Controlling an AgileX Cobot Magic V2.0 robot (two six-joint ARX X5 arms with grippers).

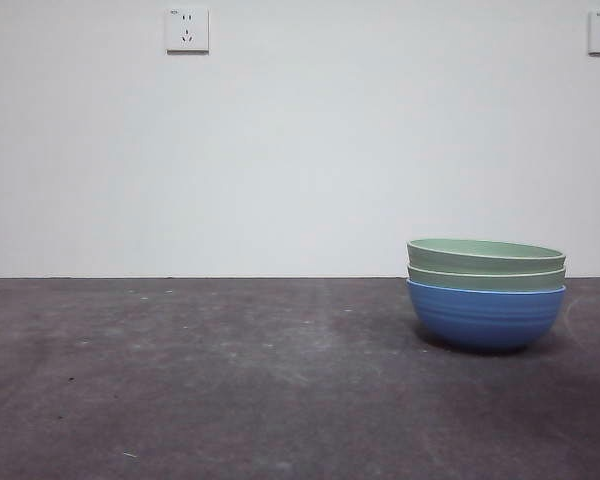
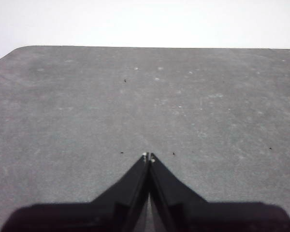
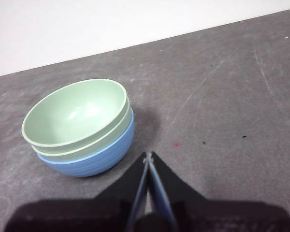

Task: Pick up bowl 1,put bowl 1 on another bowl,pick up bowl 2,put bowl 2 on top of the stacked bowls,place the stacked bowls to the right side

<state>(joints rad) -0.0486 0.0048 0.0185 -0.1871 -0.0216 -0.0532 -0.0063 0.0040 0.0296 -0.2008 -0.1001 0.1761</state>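
Stacked bowls (image 1: 486,292) at lower right of the front frame on the bench (image 1: 230,380) — two green nested in blue. Likely rigid, light, smooth-sided; best pinched at the rim. Left gripper (image 2: 148,156) and right gripper (image 3: 148,155) both closed, empty — right one just beside the stack.

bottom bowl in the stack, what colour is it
Blue, with faint horizontal ridges; the bottom bowl shows best in the front view, under two pale green bowls.

White wall (image 1: 300,150), two sockets (image 1: 187,30), grey table (image 1: 230,380)
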